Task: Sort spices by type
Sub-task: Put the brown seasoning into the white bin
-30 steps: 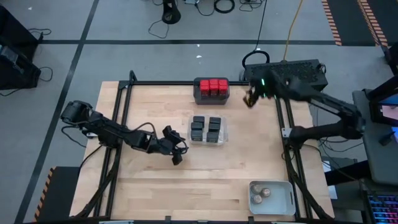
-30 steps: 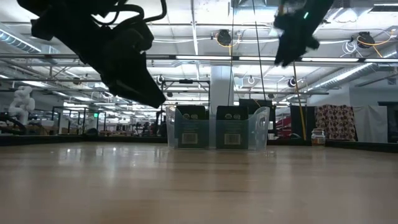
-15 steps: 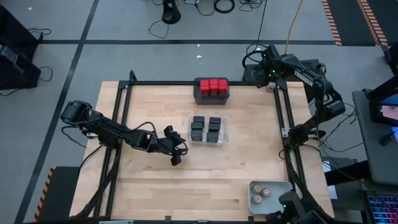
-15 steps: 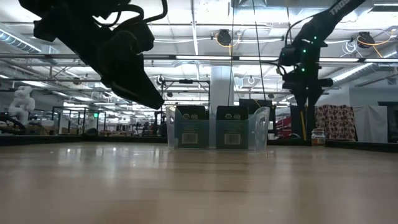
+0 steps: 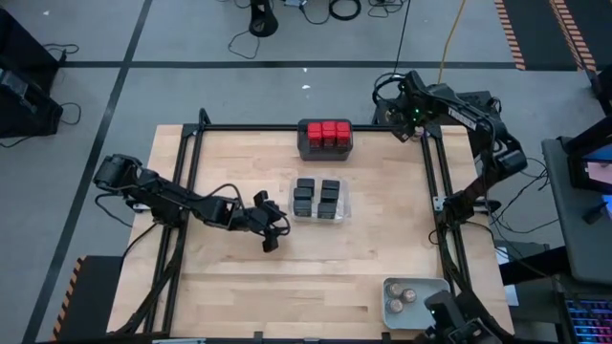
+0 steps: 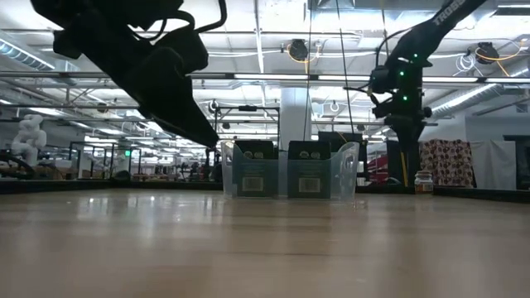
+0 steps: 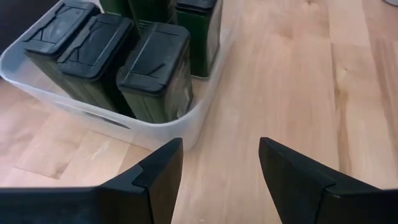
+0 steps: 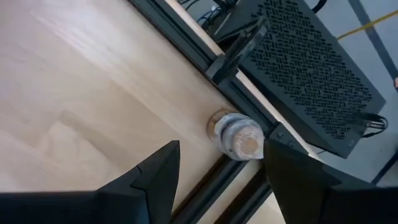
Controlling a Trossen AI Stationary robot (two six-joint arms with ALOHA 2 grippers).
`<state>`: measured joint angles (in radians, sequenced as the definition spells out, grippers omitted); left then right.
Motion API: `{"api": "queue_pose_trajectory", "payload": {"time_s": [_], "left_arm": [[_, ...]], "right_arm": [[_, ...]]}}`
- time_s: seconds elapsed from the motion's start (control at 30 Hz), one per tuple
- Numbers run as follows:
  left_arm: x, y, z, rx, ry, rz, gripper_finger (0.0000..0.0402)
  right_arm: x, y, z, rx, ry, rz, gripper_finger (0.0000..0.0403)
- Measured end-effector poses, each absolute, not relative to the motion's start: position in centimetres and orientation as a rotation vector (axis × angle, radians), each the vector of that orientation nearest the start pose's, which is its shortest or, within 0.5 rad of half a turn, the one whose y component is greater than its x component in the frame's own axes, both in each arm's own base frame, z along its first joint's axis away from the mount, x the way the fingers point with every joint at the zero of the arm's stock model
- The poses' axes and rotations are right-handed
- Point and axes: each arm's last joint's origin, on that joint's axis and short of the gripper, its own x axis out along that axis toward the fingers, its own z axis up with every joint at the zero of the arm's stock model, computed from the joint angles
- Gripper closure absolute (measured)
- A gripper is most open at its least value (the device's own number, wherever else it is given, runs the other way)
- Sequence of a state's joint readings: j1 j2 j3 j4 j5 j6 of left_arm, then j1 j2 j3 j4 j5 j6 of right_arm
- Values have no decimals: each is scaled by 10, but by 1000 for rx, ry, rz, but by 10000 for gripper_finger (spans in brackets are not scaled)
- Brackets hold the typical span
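Pale wood fills the near stretch of the table point(image 5: 316, 277), bare except for the pale grey tray point(image 5: 417, 301) at the near right corner, which holds a few round clear jars point(image 5: 402, 300) with greyish tops. Farther in, the left gripper point(image 7: 217, 163) hovers just beside the clear tray point(image 7: 124, 127) of black boxy containers point(image 7: 155, 78) at mid-table, its claw spread and empty. Beyond that, at the far edge, the dark grey tray point(image 5: 326, 141) carries the red-topped blocks point(image 5: 328, 131). Farthest of all, the right gripper point(image 8: 219, 163) hangs over the far right corner with its claw spread, nothing between the fingers, and one more round jar point(image 8: 239, 137) stands there, right up against the black frame rail point(image 8: 186, 43). That stray jar looks like the last piece to sort, and its place is the risk: one finger has little room on the rail side, so a descent slightly off line could land on the frame or knock the jar over. A round jar gripped off centre could also squirt out sideways and roll off the table.
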<state>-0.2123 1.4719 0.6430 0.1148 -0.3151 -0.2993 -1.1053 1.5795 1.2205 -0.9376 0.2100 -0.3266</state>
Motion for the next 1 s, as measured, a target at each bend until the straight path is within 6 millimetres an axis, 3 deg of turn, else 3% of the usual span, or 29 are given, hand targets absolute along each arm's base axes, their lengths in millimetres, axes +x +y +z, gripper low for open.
{"api": "queue_pose_trajectory", "payload": {"time_s": [0.2,0.33,0.53,1.0], "left_arm": [[272,-48,164,-119,672,185,185],[272,-48,164,-122,671,186,185],[272,-48,164,-122,671,186,185],[272,-48,164,-122,670,186,185]], "right_arm": [[130,-284,223,391,1442,-914,190],[133,-296,204,387,1585,-923,190],[141,-303,199,415,1703,-871,190],[134,-313,198,483,1605,-944,190]]}}
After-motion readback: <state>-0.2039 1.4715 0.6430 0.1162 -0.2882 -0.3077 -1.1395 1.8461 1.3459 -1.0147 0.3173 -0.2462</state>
